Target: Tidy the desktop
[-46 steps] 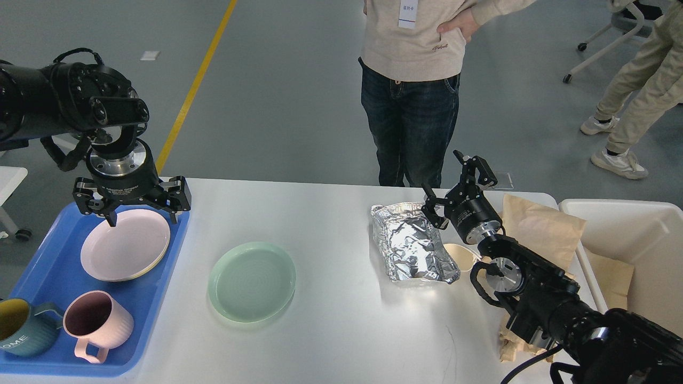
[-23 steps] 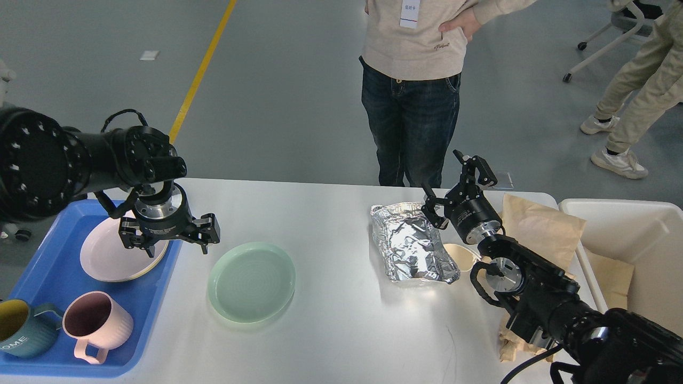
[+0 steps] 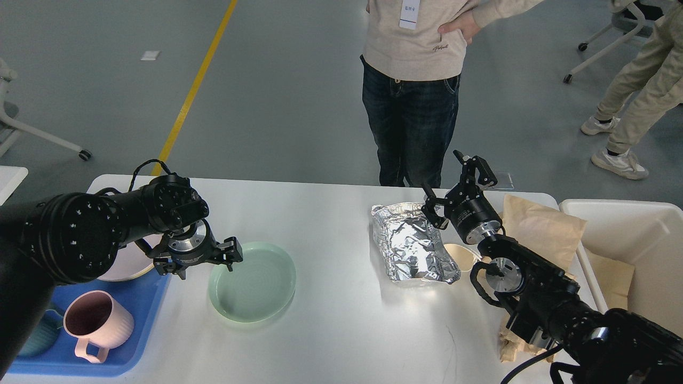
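Head view: L pincer (image 3: 200, 261) spread wide at left rim of green plate (image 3: 252, 281), mid-left on white bench (image 3: 331, 330).
R pincer (image 3: 453, 184) splayed above foil bag (image 3: 411, 242), gripping nothing.

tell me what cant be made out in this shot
Head view only:
- pink plate on the blue tray: mostly hidden by my left arm.
- teal mug: partly covered by the arm.
- beige cup: behind the foil bag and right arm.
- standing person: head cut off by top edge.
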Controlling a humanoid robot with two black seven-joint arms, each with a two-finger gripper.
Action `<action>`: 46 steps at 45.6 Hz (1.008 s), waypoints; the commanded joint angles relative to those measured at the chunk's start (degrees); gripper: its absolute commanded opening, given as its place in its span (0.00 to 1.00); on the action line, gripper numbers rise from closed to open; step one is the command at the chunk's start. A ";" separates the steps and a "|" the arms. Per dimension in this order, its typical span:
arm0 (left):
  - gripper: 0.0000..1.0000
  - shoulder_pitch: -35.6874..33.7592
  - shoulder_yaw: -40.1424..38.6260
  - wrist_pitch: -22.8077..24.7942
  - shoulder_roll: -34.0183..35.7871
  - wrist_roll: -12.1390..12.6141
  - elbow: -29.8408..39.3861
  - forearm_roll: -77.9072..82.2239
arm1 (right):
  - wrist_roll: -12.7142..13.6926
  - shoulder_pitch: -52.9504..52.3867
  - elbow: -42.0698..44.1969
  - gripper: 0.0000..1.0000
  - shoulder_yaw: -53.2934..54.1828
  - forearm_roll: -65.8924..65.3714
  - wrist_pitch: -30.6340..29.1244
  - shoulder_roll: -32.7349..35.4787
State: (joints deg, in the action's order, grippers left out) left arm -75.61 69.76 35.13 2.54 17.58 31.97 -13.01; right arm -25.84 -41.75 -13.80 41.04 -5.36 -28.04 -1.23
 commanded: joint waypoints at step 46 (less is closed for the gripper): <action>0.49 5.91 -1.20 -4.37 -2.28 -0.88 -3.23 3.08 | 0.00 0.00 0.09 1.00 0.00 0.00 0.00 0.00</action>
State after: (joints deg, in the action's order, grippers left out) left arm -69.98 68.66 31.30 0.28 16.83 28.74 -9.93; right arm -25.84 -41.75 -13.74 41.05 -5.36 -28.04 -1.23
